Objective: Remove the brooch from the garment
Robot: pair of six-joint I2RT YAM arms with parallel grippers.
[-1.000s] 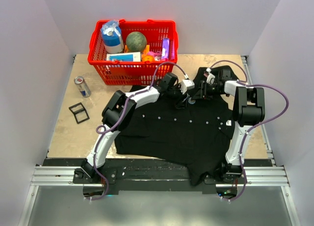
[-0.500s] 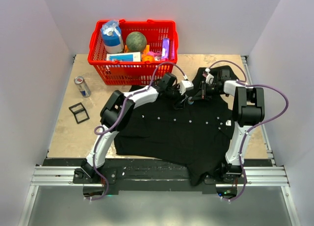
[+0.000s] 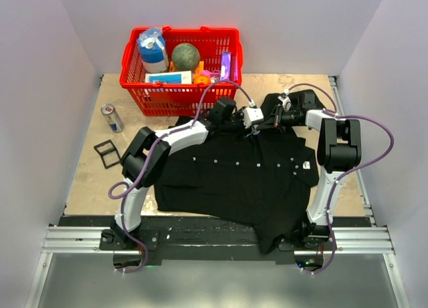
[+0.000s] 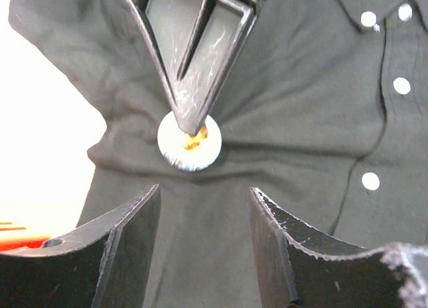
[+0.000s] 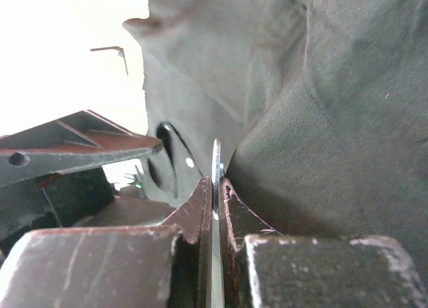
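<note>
The garment (image 3: 247,171) is a black button-up shirt spread over the middle of the table; it also fills the left wrist view (image 4: 301,121). The brooch (image 4: 189,142) is a round silvery disc on a bunched fold of the cloth. My right gripper (image 4: 192,124) comes down from above and is shut on the brooch's upper edge. In the right wrist view the brooch (image 5: 216,162) stands edge-on between the right gripper's (image 5: 215,182) pressed fingers. My left gripper (image 4: 204,191) is open and empty, just below the brooch, not touching it. In the top view both grippers (image 3: 261,117) meet at the shirt's far part.
A red basket (image 3: 180,97) full of groceries stands at the back left, close behind the left arm. A drink can (image 3: 112,117) and a small black square frame (image 3: 107,153) lie on the left of the wooden tabletop. Walls close in both sides.
Both grippers have moved toward the back of the table. The shirt's upper part has been drawn along with them and bunched up. The right gripper has shut on the brooch.
</note>
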